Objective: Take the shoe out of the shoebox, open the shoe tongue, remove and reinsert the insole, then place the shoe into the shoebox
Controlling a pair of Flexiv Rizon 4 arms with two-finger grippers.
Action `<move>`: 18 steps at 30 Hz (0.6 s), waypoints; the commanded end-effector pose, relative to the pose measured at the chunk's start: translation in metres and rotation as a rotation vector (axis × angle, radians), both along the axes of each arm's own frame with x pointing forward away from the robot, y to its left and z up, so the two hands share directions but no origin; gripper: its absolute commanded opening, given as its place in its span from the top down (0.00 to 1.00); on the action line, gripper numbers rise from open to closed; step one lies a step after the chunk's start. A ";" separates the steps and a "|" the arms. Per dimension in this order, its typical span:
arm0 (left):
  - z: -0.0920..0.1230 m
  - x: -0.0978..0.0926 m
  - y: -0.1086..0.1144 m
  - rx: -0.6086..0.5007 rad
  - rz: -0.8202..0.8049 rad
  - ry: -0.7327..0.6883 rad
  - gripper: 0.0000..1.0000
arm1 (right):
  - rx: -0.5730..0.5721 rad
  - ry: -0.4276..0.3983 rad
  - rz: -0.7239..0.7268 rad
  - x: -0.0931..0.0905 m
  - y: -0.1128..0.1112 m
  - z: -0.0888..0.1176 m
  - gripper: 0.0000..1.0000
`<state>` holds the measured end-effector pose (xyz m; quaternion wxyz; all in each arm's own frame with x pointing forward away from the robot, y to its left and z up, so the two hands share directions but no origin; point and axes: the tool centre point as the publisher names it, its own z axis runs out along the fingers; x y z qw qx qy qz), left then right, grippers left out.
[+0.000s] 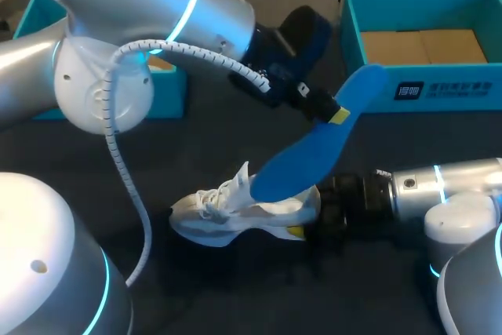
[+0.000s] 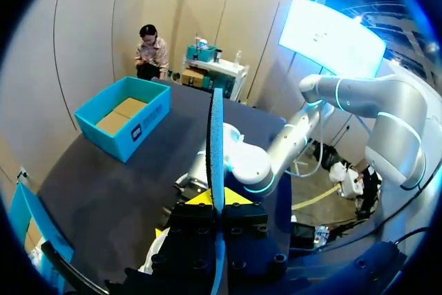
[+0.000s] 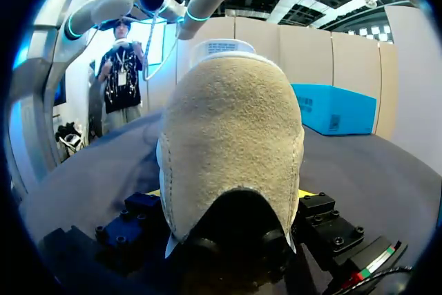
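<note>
Insole [image 1: 314, 151] tilted over shoe [image 1: 235, 213], shoebox [image 1: 463, 88] beyond (open)

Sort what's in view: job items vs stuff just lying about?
Job:
- insole, held up by the left gripper
- shoe, heel in the right gripper
- shoebox, open

Lying about:
- second teal box, mostly hidden behind the left arm; could be the lid, cannot tell
</note>
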<state>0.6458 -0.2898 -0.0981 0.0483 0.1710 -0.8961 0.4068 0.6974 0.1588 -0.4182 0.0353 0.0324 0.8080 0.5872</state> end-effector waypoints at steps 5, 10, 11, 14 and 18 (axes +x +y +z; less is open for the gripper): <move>-0.001 0.000 0.005 -0.005 0.001 0.008 1.00 | -0.005 0.001 0.000 0.000 0.001 0.001 1.00; 0.011 0.003 0.016 -0.057 0.019 0.022 1.00 | -0.005 0.001 0.000 0.000 0.001 0.001 1.00; 0.015 0.002 0.017 -0.063 0.021 0.017 1.00 | -0.005 0.001 0.000 0.000 0.001 0.001 1.00; 0.028 0.002 0.019 -0.091 0.021 0.002 1.00 | -0.005 0.001 0.000 0.000 0.001 0.001 1.00; 0.041 0.000 0.019 -0.113 0.011 -0.029 1.00 | -0.005 0.001 0.000 0.000 0.001 0.001 1.00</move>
